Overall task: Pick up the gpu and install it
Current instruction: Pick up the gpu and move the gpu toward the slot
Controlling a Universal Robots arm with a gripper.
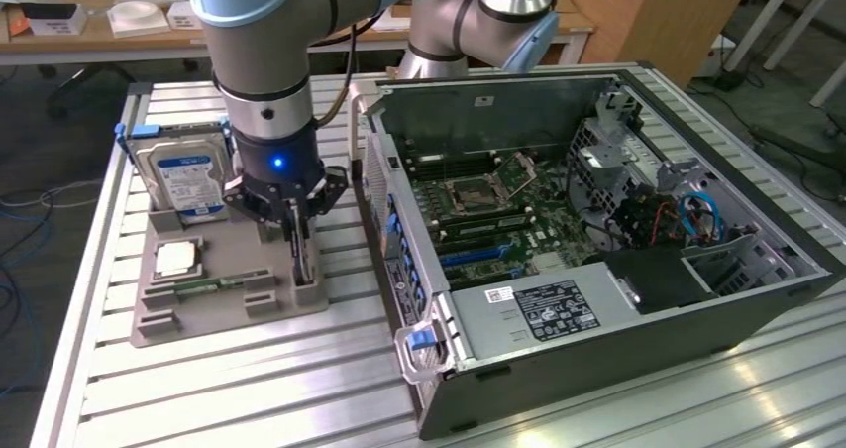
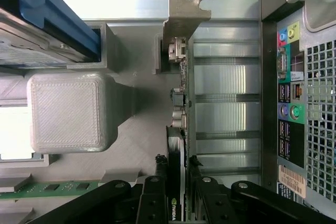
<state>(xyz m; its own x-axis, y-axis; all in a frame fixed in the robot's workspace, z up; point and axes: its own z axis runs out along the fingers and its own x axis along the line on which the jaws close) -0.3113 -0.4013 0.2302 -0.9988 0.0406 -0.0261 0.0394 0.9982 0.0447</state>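
The gpu [image 1: 304, 262] stands on edge in a slot at the side of the grey holder tray [image 1: 225, 304] nearest the computer. In the wrist view the gpu [image 2: 177, 129] runs edge-on, a thin black card with its silver bracket at the far end. My gripper [image 1: 299, 232] is lowered straight over it. Its black fingers [image 2: 157, 187] press against both faces of the card, so my gripper [image 2: 177, 184] is shut on the gpu, which still sits in the holder. The open computer case [image 1: 595, 240] lies at the exterior view's right, motherboard exposed.
A blue-labelled hard drive [image 1: 185, 175] stands upright at the tray's back, and a green memory stick [image 1: 198, 286] and a processor [image 1: 178, 258] lie in the tray. The case's rear port panel [image 2: 289, 103] is close beside the gpu. Blue slots [image 1: 482, 255] show on the motherboard.
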